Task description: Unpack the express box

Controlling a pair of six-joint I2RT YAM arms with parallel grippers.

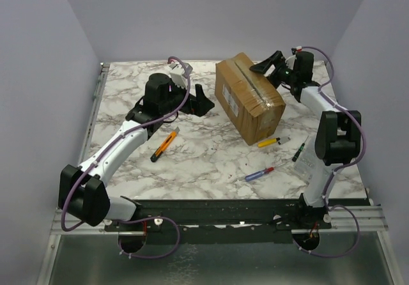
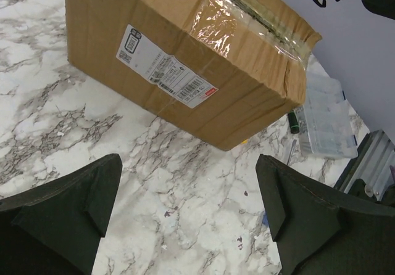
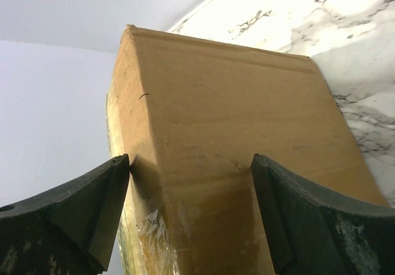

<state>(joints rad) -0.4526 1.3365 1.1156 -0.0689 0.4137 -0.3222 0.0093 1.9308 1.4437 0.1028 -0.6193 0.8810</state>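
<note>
The express box [image 1: 248,100] is a brown cardboard carton with glossy tape along its top seam. It stands on the marble table [image 1: 204,163], right of centre. In the left wrist view the express box [image 2: 185,59] shows its white label [image 2: 165,74]. My left gripper [image 1: 202,100] is open just left of the box, well above the table; nothing lies between its fingers [image 2: 188,185]. My right gripper [image 1: 265,64] is at the box's far upper right edge. In its own view its jaws [image 3: 190,164] stand wide on either side of that edge of the box [image 3: 222,102].
An orange utility knife [image 1: 163,146] lies left of centre. Near the box's front corner are a small yellow tool [image 1: 268,142], a green-handled tool [image 1: 298,152] and a red-and-blue screwdriver [image 1: 261,173]. A clear plastic case [image 2: 327,118] sits right of the box. Walls enclose the table.
</note>
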